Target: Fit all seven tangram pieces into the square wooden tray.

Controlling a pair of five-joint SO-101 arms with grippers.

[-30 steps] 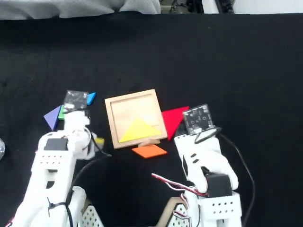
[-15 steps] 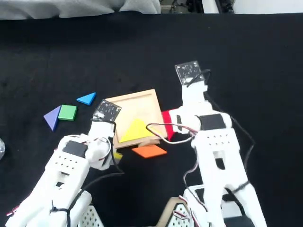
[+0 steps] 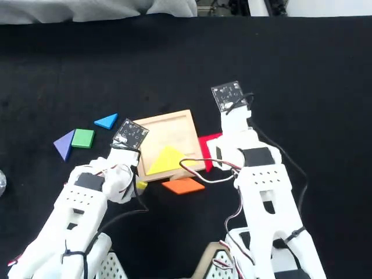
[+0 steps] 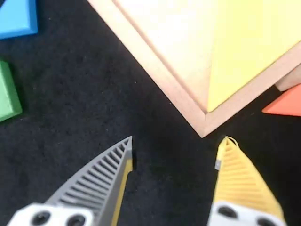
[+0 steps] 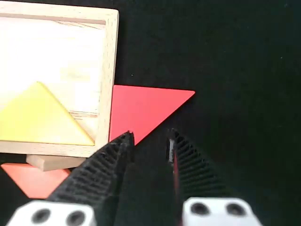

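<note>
- Table (image 3: 302, 64) under black cloth, seen from above, with two white arms standing at its near edge.
- At the middle lies the tray (image 3: 165, 115), turned slightly. A yellow triangle (image 3: 167, 160) sits inside it against the near rim.
- A red triangle (image 3: 209, 140) touches the tray's right rim, partly under the right arm (image 3: 258, 168).
- An orange piece (image 3: 183, 185) lies just in front of the tray's near rim.
- A blue triangle (image 3: 106, 121), green square (image 3: 83, 138) and purple triangle (image 3: 64, 145) lie left of the tray, apart from it. Green and purple touch.
- The left arm (image 3: 87, 192) ends over the tray's near left corner.
- Left wrist view: the left gripper (image 4: 178, 140) is spread wide, one finger grey and one yellow, with only cloth between them. The tray's corner lies just beyond the gap, and the yellow triangle fills that corner.
- Right wrist view: the right gripper (image 5: 149, 133) has black fingers narrowly parted, with only cloth between them. Their tips are at the red triangle's slanted edge.
- A wood block (image 5: 51, 162) touches the tray's rim, with the orange piece just beside it.
</note>
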